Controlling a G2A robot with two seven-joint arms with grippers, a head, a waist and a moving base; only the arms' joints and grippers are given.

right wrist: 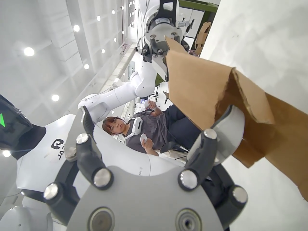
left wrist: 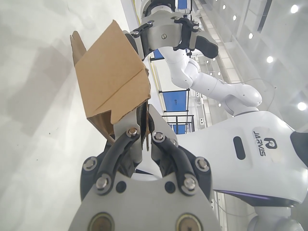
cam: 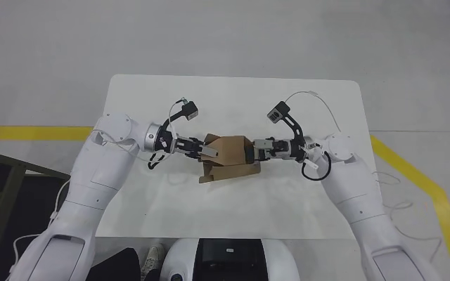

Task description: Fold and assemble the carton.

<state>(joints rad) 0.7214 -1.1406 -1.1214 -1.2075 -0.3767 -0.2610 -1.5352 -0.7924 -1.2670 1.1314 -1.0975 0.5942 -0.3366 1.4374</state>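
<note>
The carton (cam: 228, 153) is being held up above the middle of the table (cam: 316, 204), between the 2 grippers, with a flatter piece of it spreading toward the near side. The left gripper (cam: 200, 149) is pinching a flap at the carton's left end, its fingers (left wrist: 125, 122) pressed together on the cardboard edge. The right gripper (cam: 257, 148) is standing wide apart at the right end. 1 of its fingers (right wrist: 231, 118) is sitting tucked under a ragged-edged flap, and the other is hanging free, touching nothing. The step in hand is probably squaring the half-opened body so the end flaps can be folded in. To do that well, the left pinch should be acting as a firm anchor without twisting its flap. The tucked right finger should be pushing along a crease and not into the middle of a panel. The cardboard is looking thin and its edge is already rough, so slow, even pressure is wiser than a quick shove, which could tear it or bend it off the score line. Both ends should be travelling together, or the body is likely to skew. Several things are hard to make out. The tip of the tucked finger is hiding under the flap, and both grippers are covering the carton's ends from above. I cannot tell how many of the carton's flaps are already folded, or what its underside is doing.
</note>
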